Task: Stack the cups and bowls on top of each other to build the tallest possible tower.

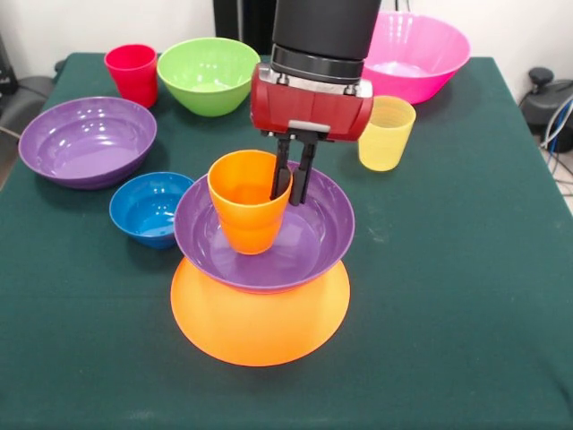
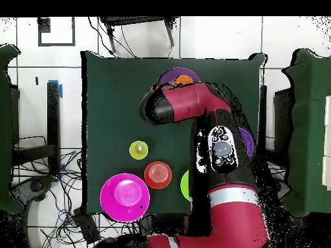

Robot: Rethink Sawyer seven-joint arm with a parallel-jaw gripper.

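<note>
Front view: orange cup pinched at its right rim

You see the gripper (image 1: 292, 184) clenched on the orange cup (image 1: 248, 212), 1 finger inside the rim, 1 outside. The cup stands upright in the purple bowl (image 1: 313, 242), which sits on the upturned yellow-orange bowl (image 1: 260, 327). The cup lies on the gripper's left side, its axis vertical, so I judge any release should lift straight up. The blue bowl (image 1: 148, 208) waits beside the tower.

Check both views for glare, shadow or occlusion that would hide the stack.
Front view: even light, soft glare on the purple bowl, orange cup sharp, gripper fingers over the cup's rim. Overhead view: the arm covers most of the stack; only slivers of purple and orange show.
</note>
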